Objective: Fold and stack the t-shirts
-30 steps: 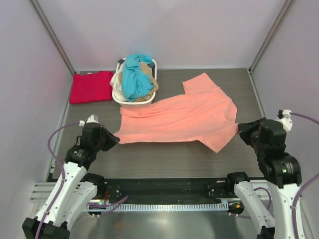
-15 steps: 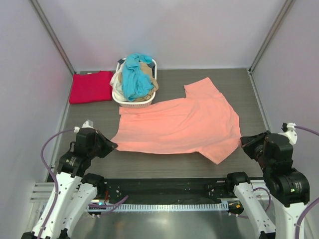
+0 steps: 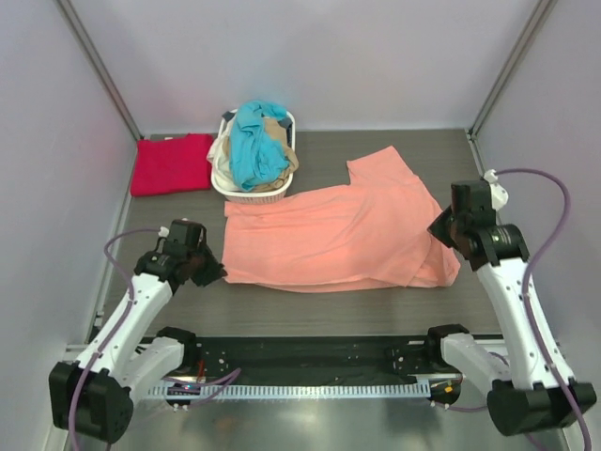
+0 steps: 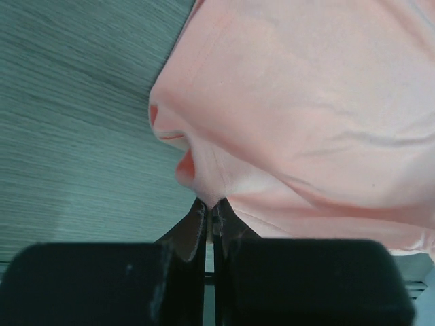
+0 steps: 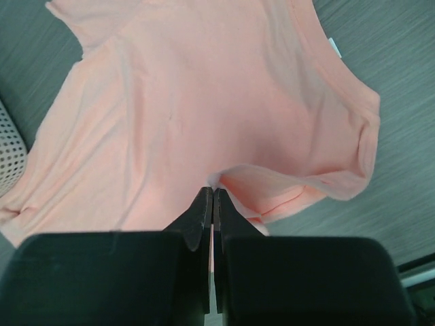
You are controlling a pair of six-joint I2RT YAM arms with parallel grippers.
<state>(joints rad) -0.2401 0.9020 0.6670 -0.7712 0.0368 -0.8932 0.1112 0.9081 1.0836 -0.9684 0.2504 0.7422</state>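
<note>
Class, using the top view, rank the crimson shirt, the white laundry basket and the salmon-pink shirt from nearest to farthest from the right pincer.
1. Salmon-pink shirt: spread mid-table, its right edge clamped in the right pincer.
2. White laundry basket: far side, left of centre.
3. Crimson shirt: far left corner.

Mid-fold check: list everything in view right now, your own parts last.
salmon-pink t-shirt: 1, salmon pink, spread mid-table
crimson t-shirt: 1, red, folded, far-left corner
laundry basket: 1, white, far side, left of centre
teal t-shirt: 1, teal, heaped in the laundry basket
beige t-shirt: 1, beige, under the teal one
table: 1, dark wood grain, under everything
left end effector: 1, black, shut on salmon-pink t-shirt's near-left corner
right end effector: 1, black, shut on its right side
</note>
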